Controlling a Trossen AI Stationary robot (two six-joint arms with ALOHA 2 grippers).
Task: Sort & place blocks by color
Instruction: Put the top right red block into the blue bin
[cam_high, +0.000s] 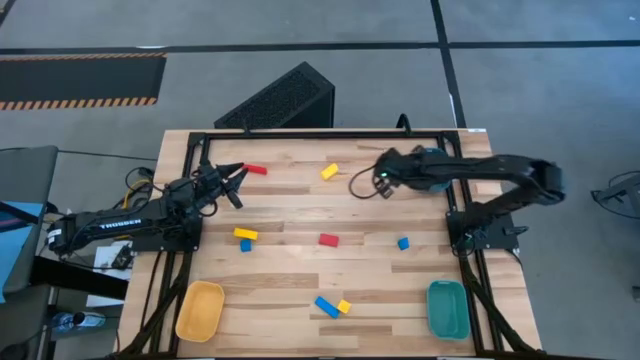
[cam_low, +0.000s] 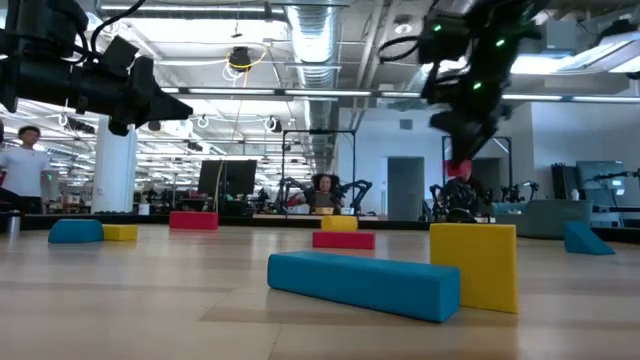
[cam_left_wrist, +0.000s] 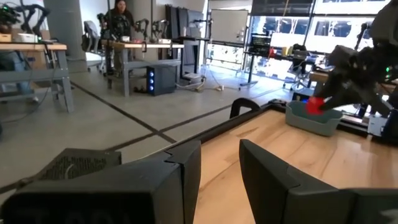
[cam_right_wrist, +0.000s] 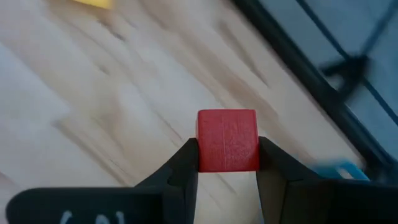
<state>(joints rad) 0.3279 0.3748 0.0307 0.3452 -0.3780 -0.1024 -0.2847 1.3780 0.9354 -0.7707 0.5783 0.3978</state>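
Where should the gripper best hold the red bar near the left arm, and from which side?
Probably from above, across the narrow width at the middle of the red bar: it lies flat with clear wood around it. The left gripper, open, is nearest; the right gripper already holds a red cube.

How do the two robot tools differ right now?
The right tool grips a red cube above the table's far side; the left tool holds nothing. The right tool's fingers are clamped, the left's spread apart. Both are dark, two-fingered and raised off the wooden table.

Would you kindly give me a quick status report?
Right gripper shut on red cube, aloft. Left gripper open, idle by red bar. Nothing blocking.
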